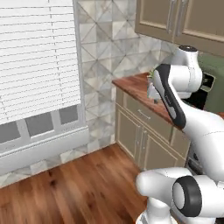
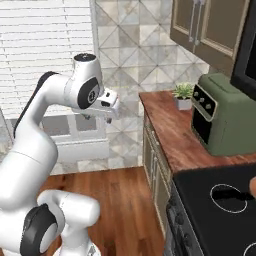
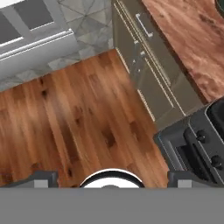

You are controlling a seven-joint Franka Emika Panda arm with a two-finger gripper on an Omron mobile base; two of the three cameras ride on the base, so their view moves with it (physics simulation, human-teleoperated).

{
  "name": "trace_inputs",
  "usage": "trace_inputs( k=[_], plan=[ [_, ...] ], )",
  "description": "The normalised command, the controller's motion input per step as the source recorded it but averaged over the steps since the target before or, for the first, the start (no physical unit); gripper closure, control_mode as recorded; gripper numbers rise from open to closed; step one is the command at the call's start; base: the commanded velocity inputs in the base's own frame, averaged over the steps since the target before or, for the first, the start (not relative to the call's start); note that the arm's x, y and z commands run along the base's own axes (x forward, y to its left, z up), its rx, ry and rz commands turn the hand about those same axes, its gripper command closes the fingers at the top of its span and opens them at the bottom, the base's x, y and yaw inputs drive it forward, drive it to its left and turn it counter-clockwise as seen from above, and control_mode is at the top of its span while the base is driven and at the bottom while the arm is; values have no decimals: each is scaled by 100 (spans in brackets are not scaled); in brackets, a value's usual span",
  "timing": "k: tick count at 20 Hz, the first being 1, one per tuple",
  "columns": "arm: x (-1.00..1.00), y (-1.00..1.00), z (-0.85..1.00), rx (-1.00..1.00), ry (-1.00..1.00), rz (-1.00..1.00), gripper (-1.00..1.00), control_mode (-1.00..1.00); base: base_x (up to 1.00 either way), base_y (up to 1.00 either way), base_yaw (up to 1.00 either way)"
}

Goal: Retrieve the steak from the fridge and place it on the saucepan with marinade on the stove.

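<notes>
So, quick read on this one. The gripper [image 2: 113, 107] is being carried high, out over the wooden floor [image 3: 78, 113], and it's being pointed more or less straight down at the boards. In the hand view the fingers [image 3: 42, 178] are being held spread wide with nothing between them, so no steak is being carried.

The relation that matters: the stove [image 2: 210, 220] is being passed on the right side of the hand. Its grey front with the knobs is being caught at the lower right corner of the hand view, well off from the fingers. The saucepan [image 2: 253, 186] is being clipped by the right edge of the right base view. Just a sliver of the orange-brown marinade [image 2: 254, 189] is being shown, with the black handle lying roughly sideways across a burner ring and pointing back toward the arm.

Beyond the stove, the worktop [image 2: 170, 125] is being occupied by a green countertop oven [image 2: 222, 115] and a small potted plant [image 2: 183, 95].

Where the steak and fridge are can't be told from these views. Judging by that, the fetching half is not yet done and some turning away from the stove is probably being called for next.
</notes>
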Motion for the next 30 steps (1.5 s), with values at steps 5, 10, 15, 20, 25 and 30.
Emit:
trace_inputs(
  k=[5, 10, 15, 20, 25, 30],
  plan=[
    [0, 0, 0, 0, 0, 0, -100, 100, 0, 0, 100],
    [0, 0, 0, 0, 0, 0, -100, 100, 0, 2, 100],
    [0, 0, 0, 0, 0, 0, -100, 100, 0, 2, 100],
    [0, 0, 0, 0, 0, 0, -100, 100, 0, 1, 100],
    [0, 0, 0, 0, 0, 0, -100, 100, 1, 1, 94],
    [0, 0, 0, 0, 0, 0, -100, 100, 5, 0, 86]
  ],
)
